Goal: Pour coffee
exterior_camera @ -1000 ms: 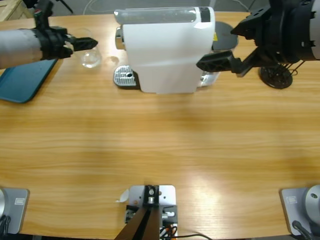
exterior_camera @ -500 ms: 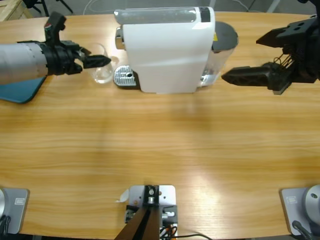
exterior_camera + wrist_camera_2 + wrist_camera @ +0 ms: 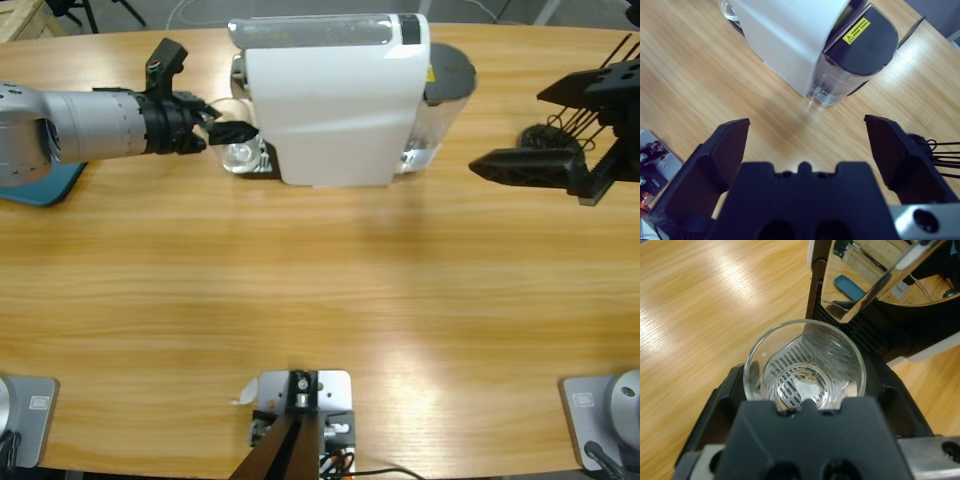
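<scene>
Left fingers (image 3: 805, 407) clamping glass (image 3: 805, 367) on drip tray (image 3: 245, 160), arm slanting downward.

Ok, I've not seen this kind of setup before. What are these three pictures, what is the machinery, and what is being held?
These are two robot arms at a wooden table, filmed three ways at one moment. The high view looks down from a fixed camera above. The other two pictures come from cameras on each arm's wrist, looking along its black jaws.

The left gripper holds a clear glass, gripped at its near side, over the metal drip grille of the white coffee machine. The glass looks nearly empty.

The right gripper holds nothing; its jaws stand wide open beside the machine's dark-lidded water tank. Also on the table: a blue tray at the left edge and a black wire stand behind the right gripper.
</scene>
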### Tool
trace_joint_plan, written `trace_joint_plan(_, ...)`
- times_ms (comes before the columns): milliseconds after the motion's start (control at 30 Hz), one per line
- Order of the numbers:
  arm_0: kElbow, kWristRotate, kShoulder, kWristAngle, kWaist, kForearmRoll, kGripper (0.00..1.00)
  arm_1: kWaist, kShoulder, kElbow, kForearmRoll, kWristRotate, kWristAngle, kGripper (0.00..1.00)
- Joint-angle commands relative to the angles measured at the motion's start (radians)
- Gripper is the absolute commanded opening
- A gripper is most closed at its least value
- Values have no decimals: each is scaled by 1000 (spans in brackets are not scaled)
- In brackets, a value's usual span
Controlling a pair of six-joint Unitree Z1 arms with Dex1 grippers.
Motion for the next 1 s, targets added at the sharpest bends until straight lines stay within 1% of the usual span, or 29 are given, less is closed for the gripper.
trace_joint_plan(33,-11,-3,99,-11,-10,-12,970,-10,-46,43,30,-13,-11,996)
trace_joint_plan(100,-12,-3,107,-18,-10,-12,999,-12,-47,43,35,-13,-11,996)
trace_joint_plan(333,4,-3,103,-27,-10,-11,1000,-15,-44,39,35,-13,-11,996)
trace_joint_plan(500,27,-1,67,-26,-10,-11,1000,-15,-42,44,35,-13,-10,996)
trace_joint_plan(767,80,5,-63,-10,-10,5,1000,-15,-40,38,47,-8,-5,997)
trace_joint_plan(867,126,4,-151,-10,-10,23,1000,-15,-41,10,77,-5,9,1000)
trace_joint_plan(900,140,4,-191,-11,-10,43,1000,-15,-38,-5,96,-5,27,995)
trace_joint_plan(1000,124,4,-364,-8,-10,261,1000,-15,-26,-60,154,-5,55,1000)
